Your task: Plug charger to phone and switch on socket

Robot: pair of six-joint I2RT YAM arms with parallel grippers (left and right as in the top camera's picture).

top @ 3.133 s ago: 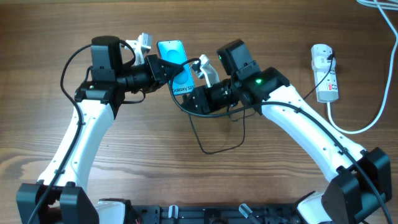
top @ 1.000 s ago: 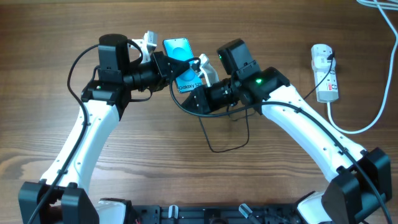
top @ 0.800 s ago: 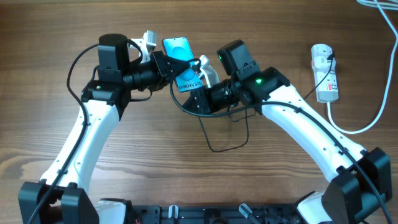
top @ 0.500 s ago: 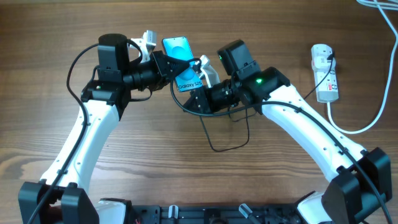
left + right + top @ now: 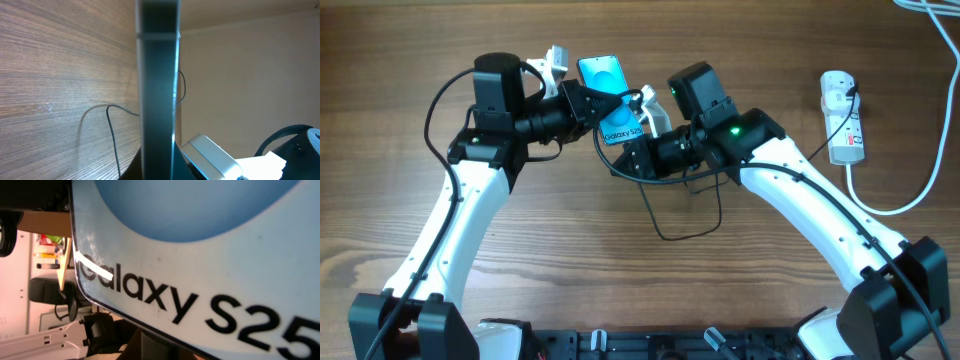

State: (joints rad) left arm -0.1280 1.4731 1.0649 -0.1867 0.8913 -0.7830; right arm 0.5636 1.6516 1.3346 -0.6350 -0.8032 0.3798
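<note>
Left gripper (image 5: 582, 100) is clamped on the phone (image 5: 605, 78), held aloft at far centre. Right gripper (image 5: 642, 118) is closed just right of it, apparently on the charger (image 5: 670, 236); the connector is hidden. Recommendation: square the connector to the port and push straight while the left arm braces.

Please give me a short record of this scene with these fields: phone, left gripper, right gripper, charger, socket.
phone: phone held between the two grippers, screen facing the overhead camera
left gripper: left gripper shut on the phone's side
right gripper: right gripper shut, at the phone's lower end; what it holds is hidden
charger: charger cable loops on the table under the right arm; connector not visible
socket: socket lies at the far right, no gripper near; switch state too small to tell
</note>
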